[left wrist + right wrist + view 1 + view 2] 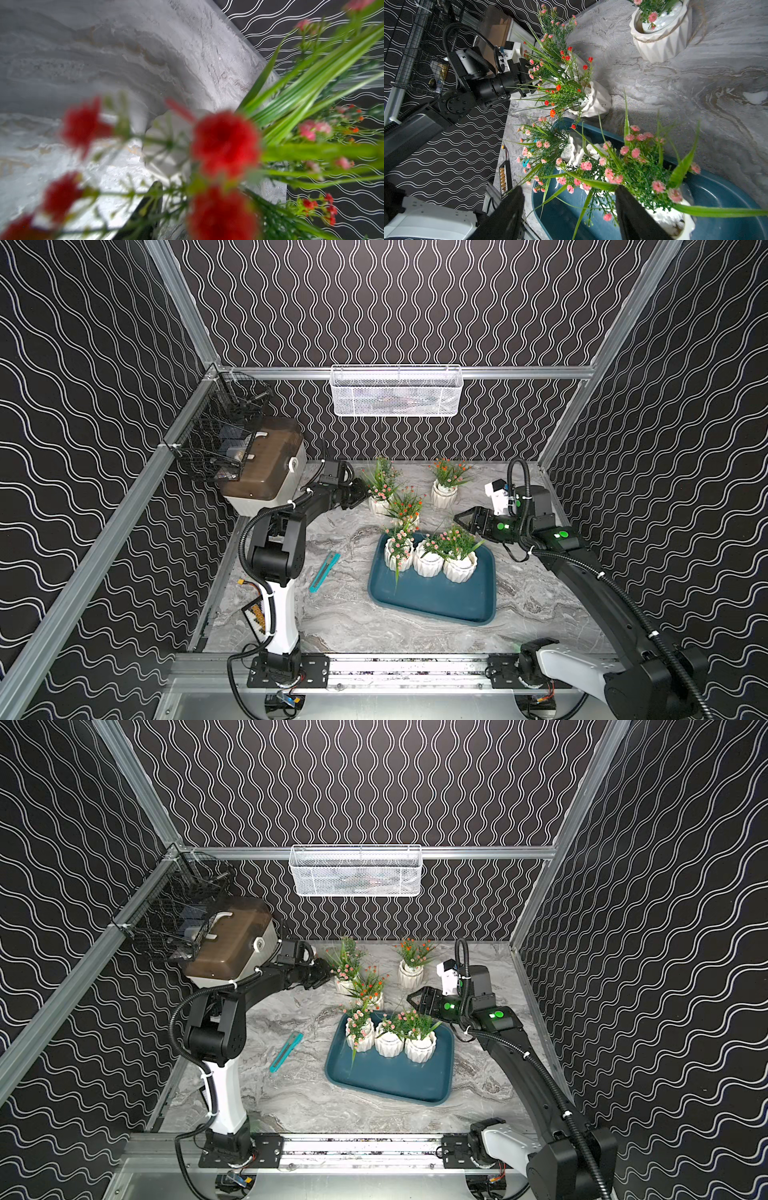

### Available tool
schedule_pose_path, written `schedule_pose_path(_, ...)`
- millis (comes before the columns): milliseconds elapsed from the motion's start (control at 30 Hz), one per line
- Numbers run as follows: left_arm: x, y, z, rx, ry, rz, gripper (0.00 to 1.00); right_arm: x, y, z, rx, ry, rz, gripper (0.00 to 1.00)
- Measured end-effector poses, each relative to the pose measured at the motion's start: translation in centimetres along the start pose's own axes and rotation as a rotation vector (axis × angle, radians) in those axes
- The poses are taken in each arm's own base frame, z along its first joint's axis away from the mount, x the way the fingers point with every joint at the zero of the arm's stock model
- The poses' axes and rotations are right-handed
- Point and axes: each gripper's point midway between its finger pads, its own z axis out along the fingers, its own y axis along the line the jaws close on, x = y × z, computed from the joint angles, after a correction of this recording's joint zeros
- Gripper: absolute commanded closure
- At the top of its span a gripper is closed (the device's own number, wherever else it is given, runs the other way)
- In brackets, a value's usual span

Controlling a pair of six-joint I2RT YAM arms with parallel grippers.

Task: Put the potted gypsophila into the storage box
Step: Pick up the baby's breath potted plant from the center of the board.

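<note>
We see the right gripper (460, 519) hanging with its jaws spread and nothing between them but a few leaf tips. In its wrist view the two dark fingers (631, 209) stand well apart. Just below and ahead of it lies the tray (436, 601), its long axis running roughly along the gripper's line of reach. Three potted plants (428, 562) stand in a row along the tray's long edge on the gripper's side, all upright with leaves pointing up. The end pot (459, 568) of that row sits closest under the fingers; whether a finger touches it we cannot tell.

The left gripper (362, 494) slants down into the leaves of a pink-flowered plant (380, 489), which stands upright on the table (332, 626) right at its fingertips. Leaves and blurred red blossoms fill its wrist view, so we cannot tell how its jaws stand or whether they touch the pot. A red-flowered plant (406, 506) stands upright just beyond, between this gripper and the tray, outside the rim. A second red-flowered plant (445, 485) stands upright near the right gripper's tips, on their side away from the tray.
</note>
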Motion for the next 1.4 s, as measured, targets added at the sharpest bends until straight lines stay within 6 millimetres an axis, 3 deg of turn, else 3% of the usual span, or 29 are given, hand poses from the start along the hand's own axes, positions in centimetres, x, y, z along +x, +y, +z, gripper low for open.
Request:
schedule_pose_path(133,-0.5,-0.1,0.6,-0.032,0.010,0.023,0.57,0.0,-0.1,0.1,0.002,0.003,0.002,0.29)
schedule_pose_path(400,0.5,1.0,1.6,-0.106,0.061,0.064,0.61,0.0,-0.3,0.2,0.004,0.007,0.009,0.29)
schedule_pose_path(733,0.8,0.6,2.5,-0.130,0.079,0.133,0.66,0.0,-0.5,0.4,0.005,0.012,0.015,0.29)
schedule_pose_path(1400,0.9,-0.1,2.8,-0.184,0.094,0.246,0.78,-0.1,-0.9,0.4,0.008,0.013,0.025,0.29)
